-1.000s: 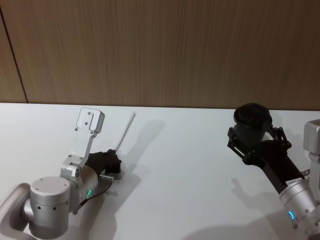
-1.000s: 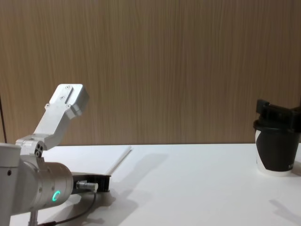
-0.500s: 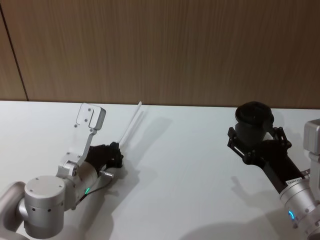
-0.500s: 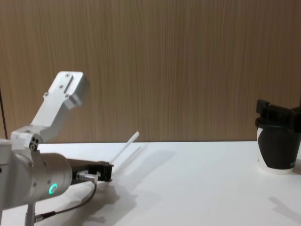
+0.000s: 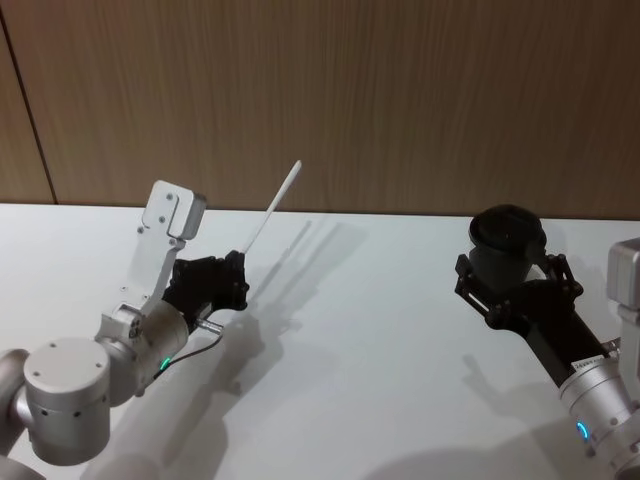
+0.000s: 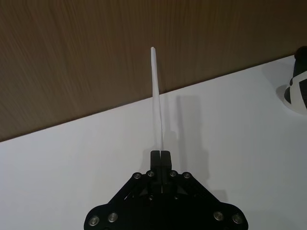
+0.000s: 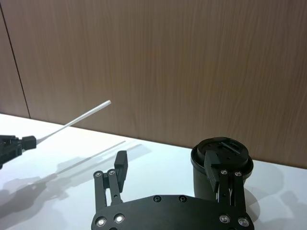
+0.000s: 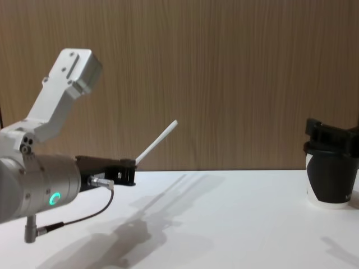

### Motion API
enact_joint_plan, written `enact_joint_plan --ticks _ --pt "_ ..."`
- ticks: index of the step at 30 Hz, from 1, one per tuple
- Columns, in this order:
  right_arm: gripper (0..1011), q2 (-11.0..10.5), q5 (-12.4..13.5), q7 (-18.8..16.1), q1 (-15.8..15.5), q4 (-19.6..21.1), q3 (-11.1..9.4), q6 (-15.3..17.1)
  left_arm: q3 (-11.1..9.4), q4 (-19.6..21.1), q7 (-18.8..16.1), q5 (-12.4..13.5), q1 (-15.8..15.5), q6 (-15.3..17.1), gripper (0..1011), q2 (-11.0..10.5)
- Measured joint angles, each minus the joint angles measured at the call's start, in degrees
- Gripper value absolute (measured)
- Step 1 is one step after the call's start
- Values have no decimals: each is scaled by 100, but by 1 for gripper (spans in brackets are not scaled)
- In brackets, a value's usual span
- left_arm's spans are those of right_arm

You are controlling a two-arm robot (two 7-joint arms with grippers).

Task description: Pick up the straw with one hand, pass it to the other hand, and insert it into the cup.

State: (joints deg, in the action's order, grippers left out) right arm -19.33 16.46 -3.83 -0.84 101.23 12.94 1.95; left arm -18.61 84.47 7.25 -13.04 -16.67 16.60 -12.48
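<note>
While its 2 fingers press together on the straw's near end, the left gripper [image 5: 238, 262] hangs above the left side of the white table [image 5: 380, 340]. It holds the straw [image 5: 272, 208] clear of the surface, the free end tilted up toward the far right. On the right, the right gripper [image 7: 166, 160] sits low with its 2 fingers spread apart. The black lidded cup [image 5: 508, 245] stands upright at their tips.
</note>
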Motion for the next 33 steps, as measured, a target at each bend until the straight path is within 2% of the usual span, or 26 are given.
enact_joint_plan --ticks 13,33 --pt "1001 0 0 0 0 0 0 0 17 187 738 -150 -65 -389 8 -287" --pt "1001 0 0 0 0 0 0 0 -185 304 2225 -647 -339 -946 7 -754"
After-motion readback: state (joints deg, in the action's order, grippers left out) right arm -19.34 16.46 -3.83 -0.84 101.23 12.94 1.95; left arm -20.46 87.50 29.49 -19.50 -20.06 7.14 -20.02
